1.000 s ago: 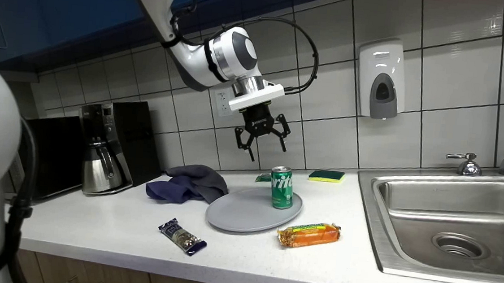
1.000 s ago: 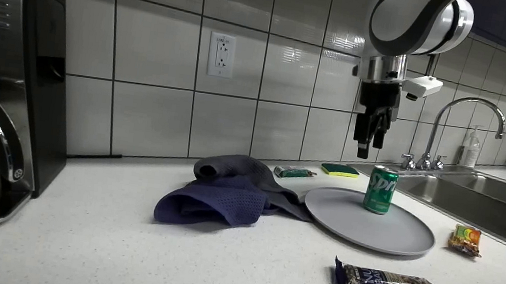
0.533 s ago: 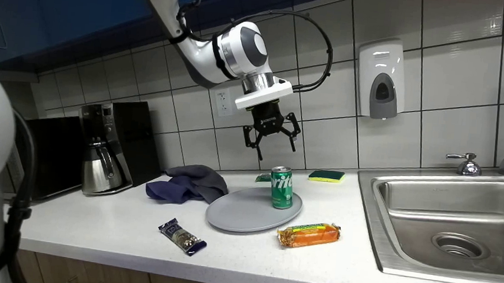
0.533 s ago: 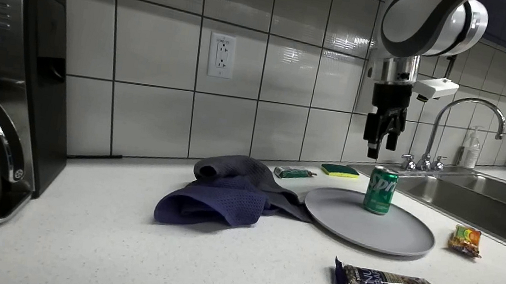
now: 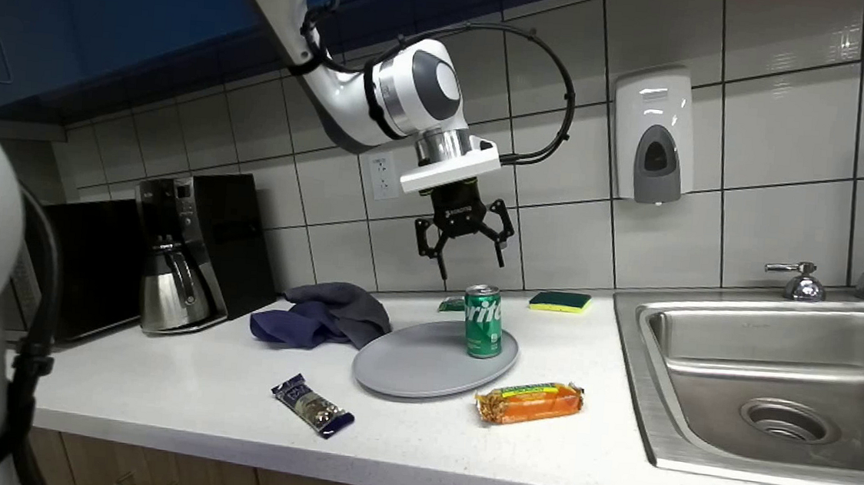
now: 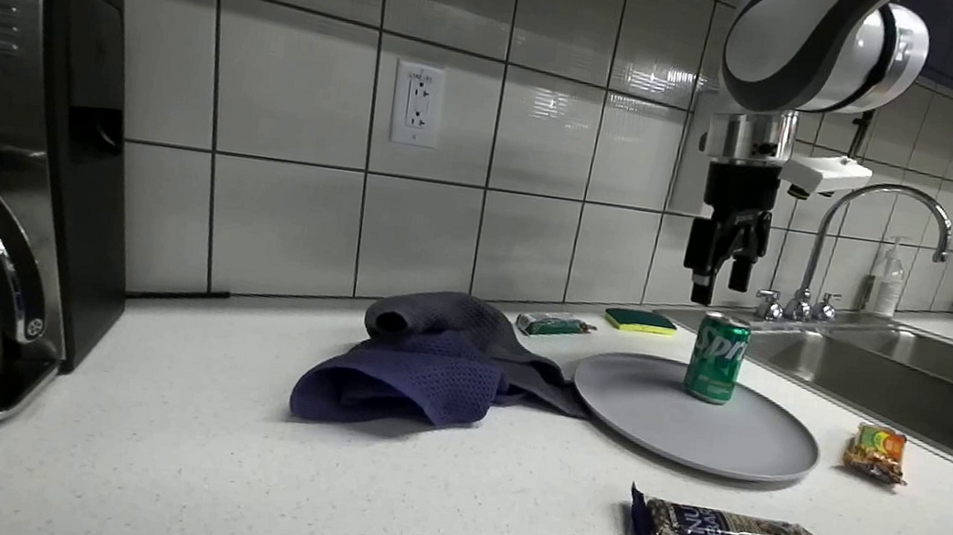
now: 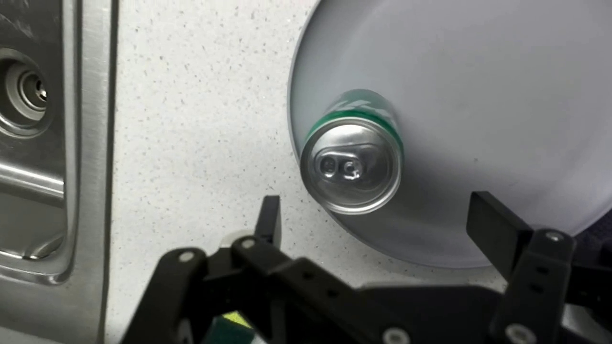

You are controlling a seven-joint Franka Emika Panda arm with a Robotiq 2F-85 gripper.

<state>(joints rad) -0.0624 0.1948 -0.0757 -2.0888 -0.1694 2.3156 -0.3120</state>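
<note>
Over the speckled white countertop (image 6: 231,456), we find the Robotiq gripper (image 5: 472,269) with jaws spread, higher than the Sprite can (image 5: 483,324) standing upright on the gray plate (image 5: 411,366), near its rim.

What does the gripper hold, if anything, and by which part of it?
Nothing is held. The gripper is open, higher than the green can, which stands untouched on the gray plate.
</note>
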